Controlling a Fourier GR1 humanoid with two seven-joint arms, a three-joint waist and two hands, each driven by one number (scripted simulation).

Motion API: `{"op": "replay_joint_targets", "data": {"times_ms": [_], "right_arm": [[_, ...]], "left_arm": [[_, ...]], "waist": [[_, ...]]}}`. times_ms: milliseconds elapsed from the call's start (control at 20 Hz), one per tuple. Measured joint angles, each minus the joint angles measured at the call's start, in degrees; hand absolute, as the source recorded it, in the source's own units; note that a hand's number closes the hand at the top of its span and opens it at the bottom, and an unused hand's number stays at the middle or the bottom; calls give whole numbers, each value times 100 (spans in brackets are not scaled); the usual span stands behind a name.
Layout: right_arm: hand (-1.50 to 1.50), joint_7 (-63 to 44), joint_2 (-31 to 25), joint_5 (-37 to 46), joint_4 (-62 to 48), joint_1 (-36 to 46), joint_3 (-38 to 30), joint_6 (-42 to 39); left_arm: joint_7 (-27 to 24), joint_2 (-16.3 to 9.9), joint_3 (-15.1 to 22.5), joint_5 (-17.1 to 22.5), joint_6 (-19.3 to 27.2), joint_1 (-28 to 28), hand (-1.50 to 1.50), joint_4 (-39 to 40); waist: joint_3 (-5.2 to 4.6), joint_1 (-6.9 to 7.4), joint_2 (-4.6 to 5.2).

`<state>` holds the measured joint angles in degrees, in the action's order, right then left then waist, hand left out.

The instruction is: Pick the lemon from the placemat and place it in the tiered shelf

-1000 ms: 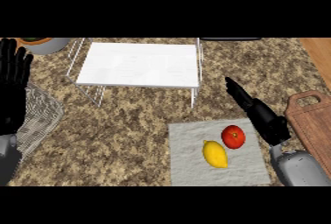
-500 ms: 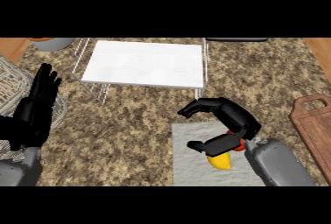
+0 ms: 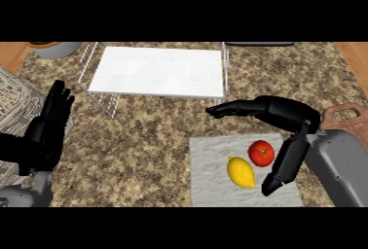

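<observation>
Head view: right hand (image 3: 277, 116) has lifted off the lemon (image 3: 241, 171), fingers spread, seemingly empty; it lies ungrasped on the placemat (image 3: 208, 185). Left hand (image 3: 49, 127) rests open.

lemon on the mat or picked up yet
On the mat: the lemon lies on the placemat beside the tomato, unheld.

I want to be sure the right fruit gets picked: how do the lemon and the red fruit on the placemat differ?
The lemon is yellow and elongated, while the red fruit is round with a small green spot on top. The lemon lies nearer the placemat's middle; the red fruit sits farther back, closer to the right hand. Both rest on the grey placemat, close together, and neither is held.
</observation>
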<state>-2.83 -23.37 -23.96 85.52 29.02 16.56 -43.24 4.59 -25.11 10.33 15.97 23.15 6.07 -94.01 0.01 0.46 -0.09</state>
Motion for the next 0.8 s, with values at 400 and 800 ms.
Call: {"op": "replay_joint_targets", "data": {"times_ms": [400,800], "right_arm": [[-150,-364,-928,1047,1404,650,316,-827],[-150,-1175,-1004,2853,2936,429,1129,-614]], "left_arm": [[-25,12,-86,6,-62,-80,0,84],[-52,78,-129,-51,-114,-164,0,14]], "waist": [[-3,-88,-37],[-2,-83,-26]]}}
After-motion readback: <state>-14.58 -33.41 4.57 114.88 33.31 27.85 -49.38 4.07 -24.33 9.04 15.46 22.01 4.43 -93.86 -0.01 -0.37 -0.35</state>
